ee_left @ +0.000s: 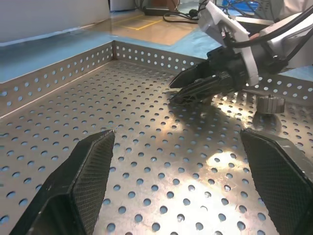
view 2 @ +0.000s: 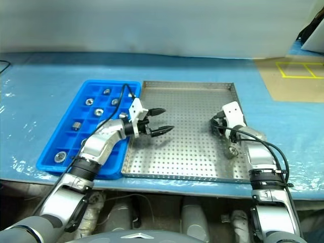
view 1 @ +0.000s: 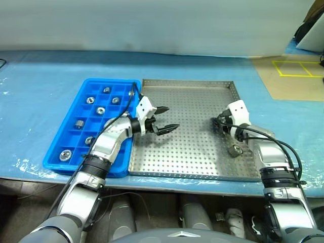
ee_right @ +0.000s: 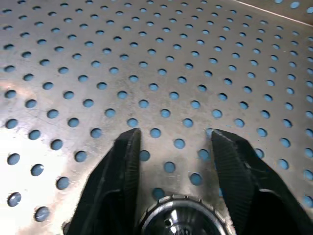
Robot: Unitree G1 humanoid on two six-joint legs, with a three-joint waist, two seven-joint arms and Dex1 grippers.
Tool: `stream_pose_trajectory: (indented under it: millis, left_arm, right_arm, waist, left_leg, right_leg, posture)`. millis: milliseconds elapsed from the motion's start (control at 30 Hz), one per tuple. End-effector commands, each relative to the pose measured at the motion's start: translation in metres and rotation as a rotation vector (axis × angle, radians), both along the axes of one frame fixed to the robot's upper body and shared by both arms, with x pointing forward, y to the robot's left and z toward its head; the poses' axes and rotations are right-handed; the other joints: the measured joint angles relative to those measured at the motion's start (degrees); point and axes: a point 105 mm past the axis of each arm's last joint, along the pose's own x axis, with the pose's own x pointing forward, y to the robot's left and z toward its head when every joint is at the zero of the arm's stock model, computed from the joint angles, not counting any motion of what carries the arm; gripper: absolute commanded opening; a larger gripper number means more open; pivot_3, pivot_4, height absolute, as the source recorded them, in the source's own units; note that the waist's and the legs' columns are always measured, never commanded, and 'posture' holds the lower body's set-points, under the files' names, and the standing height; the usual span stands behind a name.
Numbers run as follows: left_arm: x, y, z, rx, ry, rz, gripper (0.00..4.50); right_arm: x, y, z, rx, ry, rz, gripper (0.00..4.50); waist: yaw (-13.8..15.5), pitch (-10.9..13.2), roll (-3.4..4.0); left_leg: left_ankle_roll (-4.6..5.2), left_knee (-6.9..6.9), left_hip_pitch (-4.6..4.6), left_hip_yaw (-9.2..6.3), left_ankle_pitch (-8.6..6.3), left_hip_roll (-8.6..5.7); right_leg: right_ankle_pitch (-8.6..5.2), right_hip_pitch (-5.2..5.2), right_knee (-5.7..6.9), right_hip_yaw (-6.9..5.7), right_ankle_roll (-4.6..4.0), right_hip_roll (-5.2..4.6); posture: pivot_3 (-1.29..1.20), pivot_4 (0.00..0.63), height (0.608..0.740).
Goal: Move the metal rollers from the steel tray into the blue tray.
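Counting one metal roller (view 1: 235,149) loose on the steel tray (view 1: 192,101), just behind the right end effector (ee_left: 177,90), half open and empty. Finding the left end effector (view 1: 171,117) spread wide, empty, over the tray's left part. Counting nine metal rollers (view 1: 100,109) visible in the blue tray (view 1: 91,81) on the counter (view 1: 40,91).

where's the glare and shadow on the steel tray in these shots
Left wrist view: bright glare patches on the steel tray, and a dark shadow under the right gripper, near a metal roller. Right wrist view: one patch of the tray floor gleams almost white. Left eye view: the left gripper throws a soft shadow on the tray.
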Motion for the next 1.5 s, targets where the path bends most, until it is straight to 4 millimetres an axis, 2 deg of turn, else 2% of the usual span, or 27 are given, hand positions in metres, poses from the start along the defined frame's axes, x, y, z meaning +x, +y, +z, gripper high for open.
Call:
stream_pose_trajectory:
  millis: [33, 133, 267, 467, 667, 767, 867, 967, 1033, 1133, 1233, 1433, 1500]
  left_arm:
    - [-0.001, 0.006, 0.017, -0.025, -0.077, 0.031, 4.30]
    - [-0.003, 0.017, 0.018, -0.008, -0.094, 0.081, 4.30]
    - [-0.005, 0.042, 0.032, -0.053, -0.108, 0.199, 4.30]
    - [-0.024, 0.091, 0.029, 0.006, -0.114, 0.399, 4.30]
    - [-0.067, 0.135, 0.021, 0.028, -0.086, 0.640, 4.30]
    - [-0.087, 0.148, 0.020, 0.037, -0.072, 0.732, 4.30]
    - [-0.102, 0.157, 0.019, 0.044, -0.061, 0.806, 4.30]
    - [-0.114, 0.169, 0.017, 0.059, -0.049, 0.876, 4.30]
    - [-0.116, 0.169, 0.016, 0.067, -0.046, 0.881, 4.30]
    - [-0.111, 0.163, 0.016, 0.059, -0.044, 0.855, 4.30]
    - [-0.105, 0.157, 0.014, 0.060, -0.037, 0.821, 4.30]
    - [-0.087, 0.142, 0.012, 0.063, -0.033, 0.723, 4.30]
    - [-0.080, 0.135, 0.012, 0.061, -0.033, 0.682, 4.30]
  right_arm:
    - [0.011, 0.029, 0.028, 0.073, -0.097, 0.121, 1.63]
    - [0.020, 0.068, 0.055, 0.178, -0.183, 0.255, 1.63]
    - [0.020, 0.126, 0.084, 0.325, -0.242, 0.481, 1.63]
    - [0.011, 0.186, 0.085, 0.376, -0.194, 0.750, 1.63]
    - [-0.010, 0.244, 0.089, 0.433, -0.137, 1.045, 1.63]
    - [-0.022, 0.264, 0.092, 0.465, -0.105, 1.161, 1.63]
    - [-0.033, 0.278, 0.087, 0.459, -0.067, 1.256, 1.63]
    - [-0.050, 0.288, 0.068, 0.364, -0.009, 1.362, 1.63]
    - [-0.061, 0.292, 0.058, 0.334, 0.011, 1.418, 1.63]
    - [-0.073, 0.300, 0.054, 0.343, 0.016, 1.444, 1.63]
    - [-0.076, 0.302, 0.042, 0.300, 0.029, 1.421, 1.63]
    - [-0.067, 0.296, 0.030, 0.270, 0.030, 1.298, 1.63]
    - [-0.061, 0.290, 0.028, 0.265, 0.024, 1.255, 2.37]
  waist:
    - [-0.1, 0.0, 0.00]
    - [-0.1, 0.0, 0.00]
    - [1.1, 0.0, 0.01]
    - [4.8, 0.0, 0.02]
    - [8.4, 0.0, 0.02]
    - [10.5, 0.0, 0.01]
    - [13.1, 0.0, 0.01]
    - [15.2, 0.0, 0.02]
    - [16.6, 0.1, 0.04]
    - [18.0, 0.1, 0.06]
    - [18.8, 0.1, 0.07]
    - [18.5, 0.1, 0.06]
    - [18.5, 0.0, 0.09]
  left_leg:
    - [0.00, -0.02, 0.02, 0.01, 0.00, 0.00]
    - [-0.03, -0.15, 0.10, 0.02, 0.01, 0.02]
    - [-0.12, -0.43, 0.16, 0.00, 0.07, 0.04]
    - [-0.25, -0.70, 0.09, -0.01, 0.04, 0.19]
    - [-0.33, -0.94, -0.14, -0.17, 0.07, 0.26]
    - [-0.49, -1.30, -0.17, -0.30, 0.16, 0.31]
    - [-0.72, -1.57, -0.19, -0.44, 0.31, 0.44]
    - [-0.81, -1.63, -0.27, -0.55, 0.36, 0.55]
    - [-0.83, -1.65, -0.25, -0.57, 0.36, 0.57]
    - [-0.86, -1.68, -0.23, -0.62, 0.37, 0.59]
    - [-0.90, -1.68, -0.19, -0.67, 0.40, 0.59]
    - [-1.01, -1.71, -0.02, -0.68, 0.45, 0.54]
    - [-1.06, -1.71, 0.04, -0.67, 0.49, 0.49]
  right_leg:
    - [0.00, -0.01, 0.00, 0.01, 0.00, 0.01]
    - [0.01, -0.11, 0.04, 0.01, -0.02, 0.03]
    - [0.02, -0.22, 0.04, 0.00, -0.05, 0.03]
    - [-0.08, -0.23, -0.17, -0.18, -0.21, 0.06]
    - [-0.08, -0.25, -0.47, -0.34, -0.21, 0.05]
    - [-0.13, -0.25, -0.59, -0.39, -0.29, 0.06]
    - [-0.23, -0.23, -0.62, -0.71, -0.45, 0.13]
    - [-0.27, -0.22, -0.64, -0.84, -0.50, 0.21]
    - [-0.28, -0.23, -0.63, -0.84, -0.48, 0.23]
    - [-0.37, -0.22, -0.61, -0.83, -0.33, 0.26]
    - [-0.46, -0.24, -0.55, -0.80, -0.15, 0.29]
    - [-0.49, -0.23, -0.44, -0.69, -0.07, 0.30]
    - [-0.48, -0.22, -0.42, -0.62, -0.06, 0.30]
  posture:
    - [-0.31, 0.150, 0.740]
    - [-0.23, 0.150, 0.740]
    - [-0.11, 0.150, 0.740]
    - [0.16, 0.150, 0.740]
    - [0.40, 0.150, 0.740]
    - [0.49, 0.150, 0.740]
    - [0.54, 0.150, 0.740]
    - [0.56, 0.150, 0.740]
    - [0.56, 0.150, 0.740]
    - [0.54, 0.150, 0.740]
    - [0.50, 0.150, 0.740]
    - [0.39, 0.150, 0.740]
    - [0.35, 0.150, 0.740]
